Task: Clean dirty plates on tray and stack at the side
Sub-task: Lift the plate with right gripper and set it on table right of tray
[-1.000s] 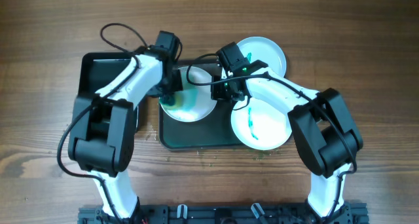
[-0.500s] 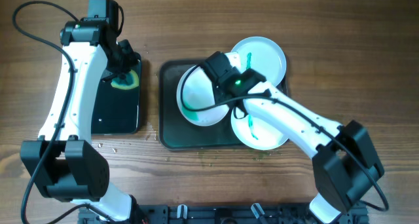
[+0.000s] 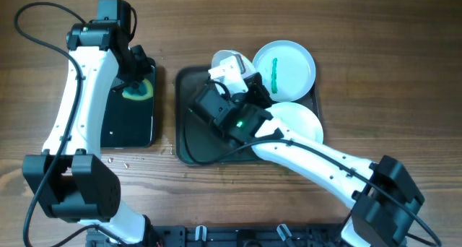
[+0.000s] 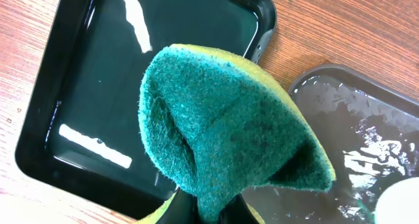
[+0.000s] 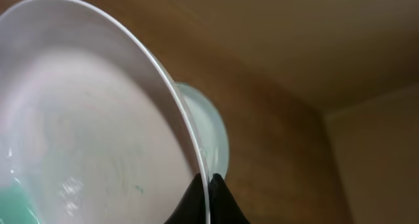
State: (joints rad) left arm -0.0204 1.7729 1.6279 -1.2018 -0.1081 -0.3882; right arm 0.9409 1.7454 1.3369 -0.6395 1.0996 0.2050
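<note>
Three white plates show. One plate (image 3: 228, 61) is lifted and tilted steeply over the far edge of the dark tray (image 3: 189, 147). My right gripper (image 3: 240, 78) is shut on its rim, which the right wrist view shows pinched between the fingers (image 5: 209, 188), with a faint green smear on the plate's face (image 5: 78, 132). A second plate (image 3: 286, 68) with a green streak lies at the tray's far right. A third plate (image 3: 302, 121) lies partly under my right arm. My left gripper (image 3: 137, 75) is shut on a green-and-yellow sponge (image 4: 222, 126) over the small black tray (image 3: 123, 124).
The small black tray (image 4: 85, 86) looks wet and lies left of the large tray (image 4: 366, 139) on the wooden table. My right arm crosses the large tray diagonally. Small crumbs lie on the wood near the tray's front.
The left gripper carried the sponge from the plate to the small black tray, then stayed still. The right gripper lifted the wiped plate off the tray and tipped it onto its edge.
</note>
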